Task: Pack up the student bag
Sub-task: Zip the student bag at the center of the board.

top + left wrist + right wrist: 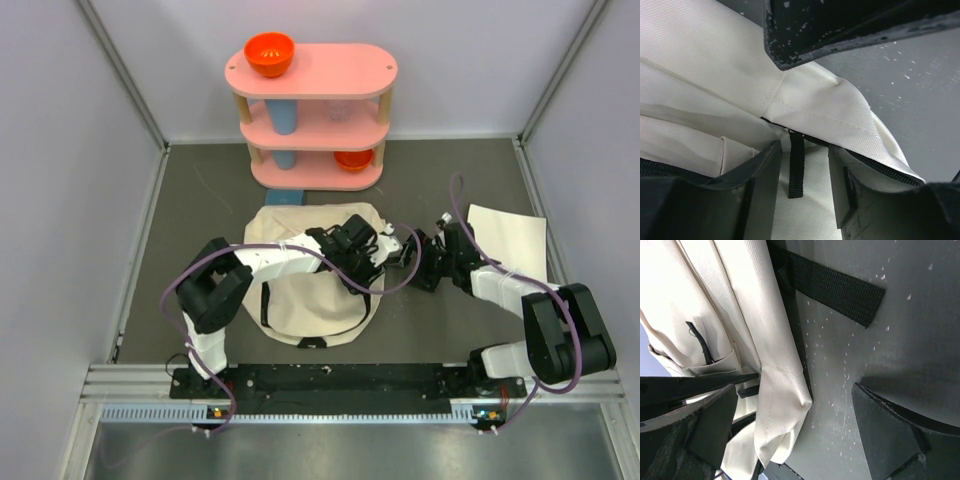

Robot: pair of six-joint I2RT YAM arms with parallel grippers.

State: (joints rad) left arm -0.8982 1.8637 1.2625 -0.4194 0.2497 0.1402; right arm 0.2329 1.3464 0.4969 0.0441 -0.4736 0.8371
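Note:
The student bag (300, 285), a cream canvas backpack, lies flat on the dark table. My left arm reaches across it to its right edge. There my left gripper (805, 182) stands open, with a black zipper pull (796, 167) hanging loose in the gap between its fingers, next to the zipper line (880, 167). My right gripper (795, 432) is wide open just right of the bag (740, 315). A folded cream corner (785, 405) lies between its fingers, untouched. In the top view the two grippers nearly meet, the left gripper (385, 250) facing the right gripper (425, 262).
A black strap (840, 287) lies flat on the table beside the bag. A white sheet (510, 238) lies to the right. At the back stands a pink shelf (312, 110) with an orange bowl (269, 53), a blue cup (283, 117) and another orange bowl (353, 159).

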